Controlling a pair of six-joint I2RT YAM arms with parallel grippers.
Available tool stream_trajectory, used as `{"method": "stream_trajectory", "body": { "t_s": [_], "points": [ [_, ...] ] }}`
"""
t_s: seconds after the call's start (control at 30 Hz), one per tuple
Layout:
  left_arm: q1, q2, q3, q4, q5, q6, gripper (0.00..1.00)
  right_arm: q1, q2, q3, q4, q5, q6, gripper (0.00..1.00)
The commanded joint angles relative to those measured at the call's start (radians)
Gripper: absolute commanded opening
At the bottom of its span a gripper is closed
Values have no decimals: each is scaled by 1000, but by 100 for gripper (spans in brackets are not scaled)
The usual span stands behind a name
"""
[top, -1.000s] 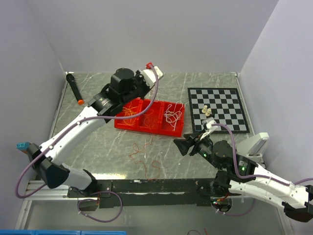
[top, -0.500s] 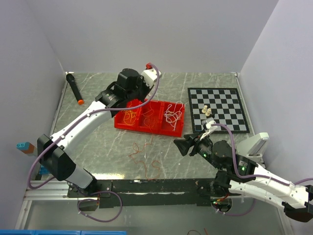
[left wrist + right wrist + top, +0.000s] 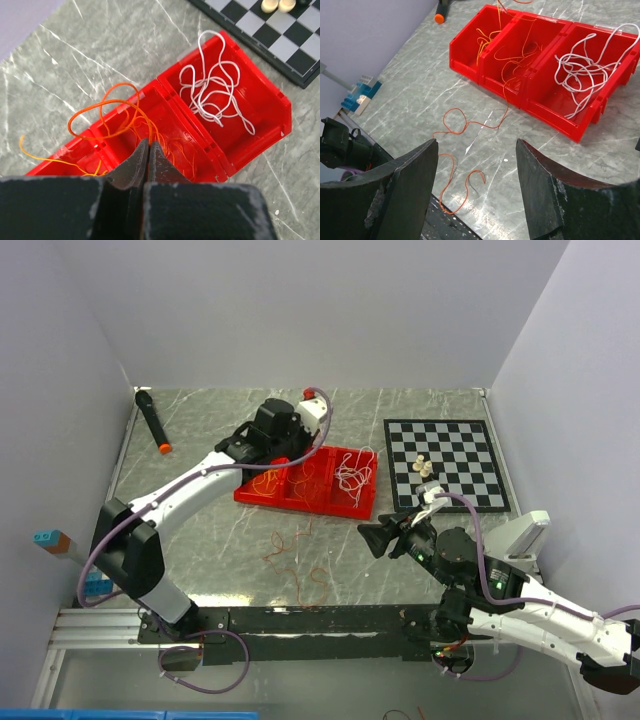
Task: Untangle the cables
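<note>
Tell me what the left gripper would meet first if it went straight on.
The left gripper would probably meet the orange cables at its tips, then the tray's middle compartment floor; depth is unclear.

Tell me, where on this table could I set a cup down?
Bare marble lies behind the red tray up to the back wall, and beside the black marker. Crowded: orange cable sprawls before the tray; the chessboard fills the right.
</note>
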Motion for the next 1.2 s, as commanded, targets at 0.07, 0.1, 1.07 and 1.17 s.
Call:
{"method": "stream_trajectory", "body": {
  "t_s": [0.07,0.1,1.07,1.17],
  "points": [
    [3,29,-25,62,-32,-30,1,-3,-12,13,5,26,6,70],
    [2,38,-27,58,-38,-32,1,-3,-14,8,5,25,8,70],
    [-32,299,70,-45,-104,-87,2,-3,-1,-1,-1,26,38,69],
    [-32,270,99,-102,-73,-81,30,-1,-3,-4,2,25,34,70]
  ]
}}
